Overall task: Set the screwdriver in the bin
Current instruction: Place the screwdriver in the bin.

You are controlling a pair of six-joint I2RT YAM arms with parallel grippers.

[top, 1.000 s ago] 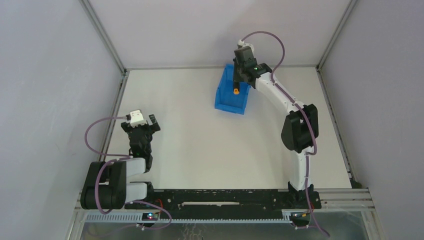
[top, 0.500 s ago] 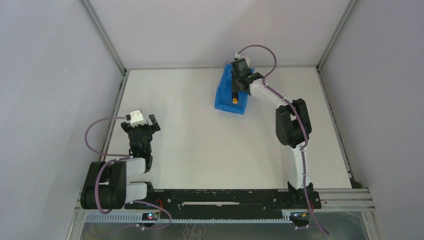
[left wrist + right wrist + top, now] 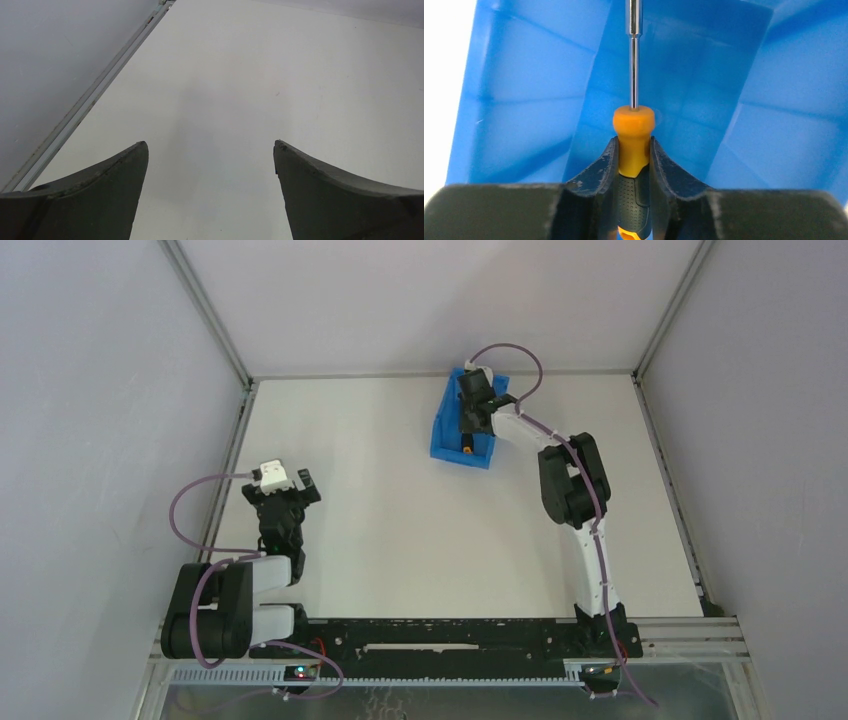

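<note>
Clamped tight on the screwdriver (image 3: 634, 122) handle with the right tool (image 3: 633, 152), low inside the bin (image 3: 519, 90), far side; tip perhaps off the floor. Next: open, release.

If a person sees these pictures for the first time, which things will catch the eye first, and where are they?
The bright blue bin stands out at the far side of the white table. The right gripper reaches into it and is clamped on the orange-and-black handle of the screwdriver, whose thin metal shaft points into the bin. Near the table's left edge, the left gripper is open and holds nothing.
</note>
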